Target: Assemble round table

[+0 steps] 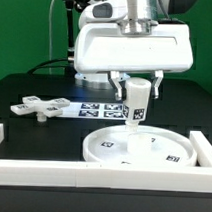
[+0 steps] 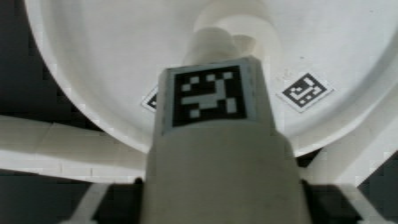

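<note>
The large white round disc [image 1: 140,148] lies flat on the black table near the front wall. The short cylindrical post [image 1: 137,103] with a square tag stands upright over the disc's middle, its lower end just above the disc's centre. My gripper [image 1: 138,92] is shut on the post's upper part. In the wrist view the post [image 2: 217,120] fills the middle, with the disc [image 2: 107,60] behind it. The cross-shaped foot [image 1: 36,108] lies flat at the exterior view's left, apart from the disc.
The marker board [image 1: 94,110] lies flat behind the disc. A white border wall [image 1: 51,173] runs along the front, with a wall piece at the exterior view's right [image 1: 206,148].
</note>
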